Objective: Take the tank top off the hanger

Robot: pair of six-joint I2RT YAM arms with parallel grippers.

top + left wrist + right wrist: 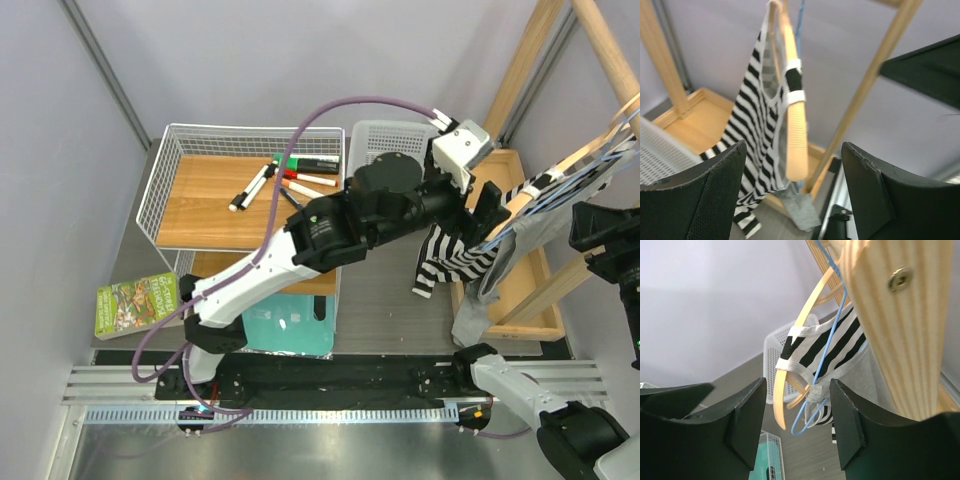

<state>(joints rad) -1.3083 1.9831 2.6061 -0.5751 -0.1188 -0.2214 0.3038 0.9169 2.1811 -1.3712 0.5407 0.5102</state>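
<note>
The black-and-white striped tank top (455,262) is seen hung on a pale wooden hanger (796,125), which is carried by the wooden rack (528,62). In the left wrist view one white-trimmed strap (794,80) is wrapped over the near arm of the hanger, and the body of the top is draped down toward the rack's base tray (510,330). The other strap is hidden, so it cannot be told whether it is seated on the hanger. A grey garment (492,275) on a blue wire hanger (829,352) is hung from the same rack, just beside the tank top.

The left gripper (792,150) is held just in front of the rack, level with the wooden hanger's near end. Its jaws are spread wide and nothing is gripped between them. The right gripper (797,412) is positioned beside the rack's slanted post, its jaws likewise parted and empty. Both hangers are framed beyond the gap, apart from the fingers.

Just left of the rack a perforated white plastic basket (385,138) is placed. Farther left of the rack a white wire basket (160,170) is found, with markers (305,178) laid on the wooden board inside it, and a green book (137,303) is set nearer the arm bases
</note>
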